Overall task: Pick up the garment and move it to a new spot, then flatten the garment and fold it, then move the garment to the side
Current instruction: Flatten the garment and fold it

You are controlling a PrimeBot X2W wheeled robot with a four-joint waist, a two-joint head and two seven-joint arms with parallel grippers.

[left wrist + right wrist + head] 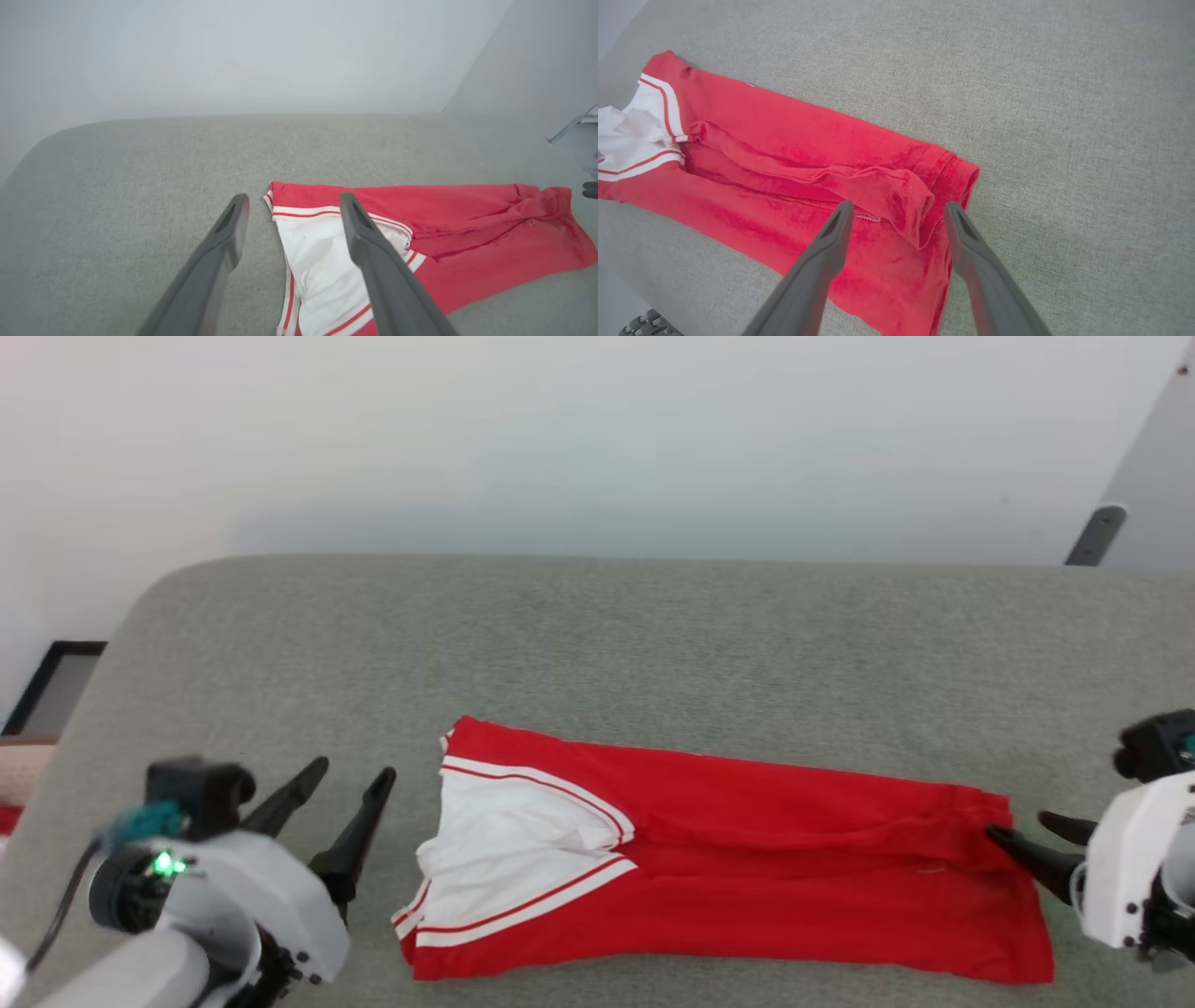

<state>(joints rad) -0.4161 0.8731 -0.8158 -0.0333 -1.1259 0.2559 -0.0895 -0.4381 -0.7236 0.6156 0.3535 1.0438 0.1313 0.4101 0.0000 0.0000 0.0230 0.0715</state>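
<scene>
While flat on fabric (pixel 653 635), folded garment (pixel 794 859)

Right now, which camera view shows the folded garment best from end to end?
The head view: the garment lies in full, white sleeve to red hem. The left wrist view gives the sleeve end close up, the right wrist view the rumpled hem end, its sleeve cut off at the edge.

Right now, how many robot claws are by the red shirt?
2. The left gripper is open just beside the shirt's white-sleeve end. The right gripper is open at the opposite end, reaching over the red hem. No more seem hidden.
</scene>
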